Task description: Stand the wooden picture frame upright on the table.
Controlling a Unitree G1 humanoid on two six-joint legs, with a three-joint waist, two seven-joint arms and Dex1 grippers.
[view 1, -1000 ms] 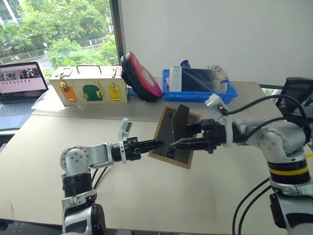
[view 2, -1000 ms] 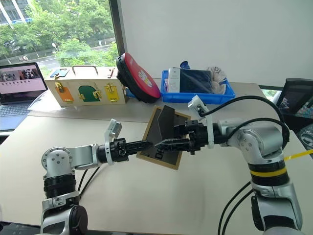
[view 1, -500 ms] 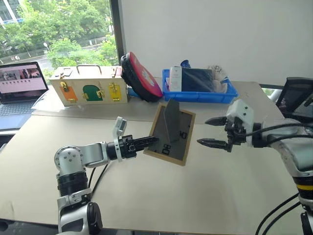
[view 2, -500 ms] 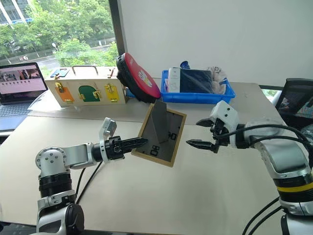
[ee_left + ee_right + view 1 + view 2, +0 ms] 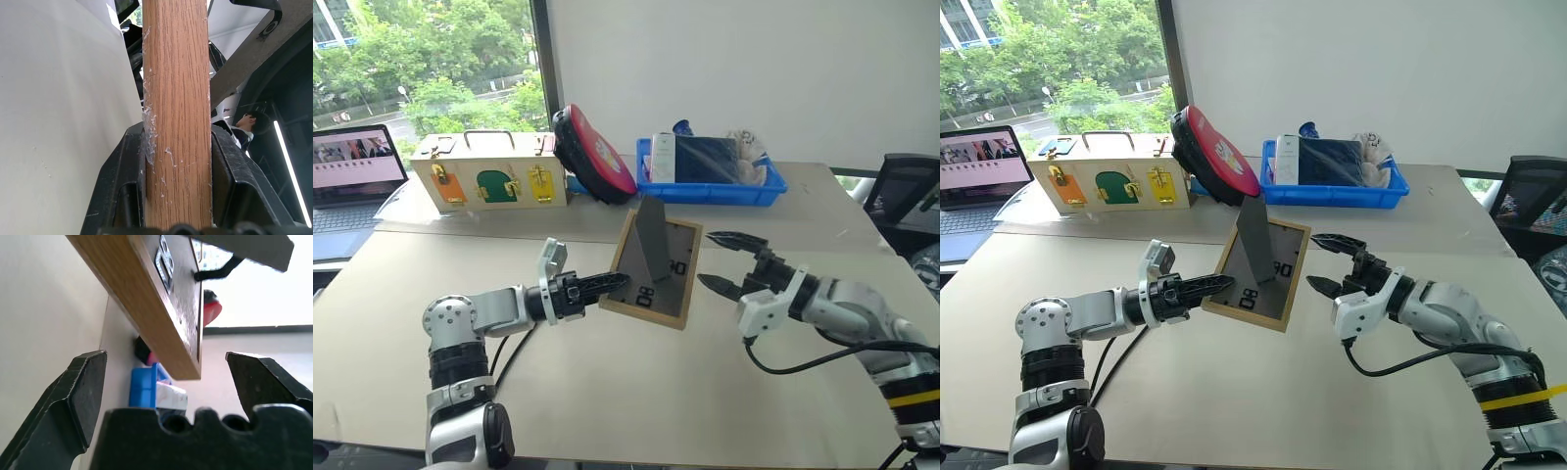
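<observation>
Two tools, left tool grasping wooden picture frame, right tool released beside it

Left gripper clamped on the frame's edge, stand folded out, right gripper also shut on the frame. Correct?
Not quite. The right gripper is open and clear of the wooden picture frame, beside its edge, as the left eye view shows. The left gripper does clamp the frame's edge, and the stand is folded out.

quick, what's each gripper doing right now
Left gripper: shut on the wooden picture frame, gripping its edge.
Right gripper: open, holding nothing, beside the frame.
</observation>
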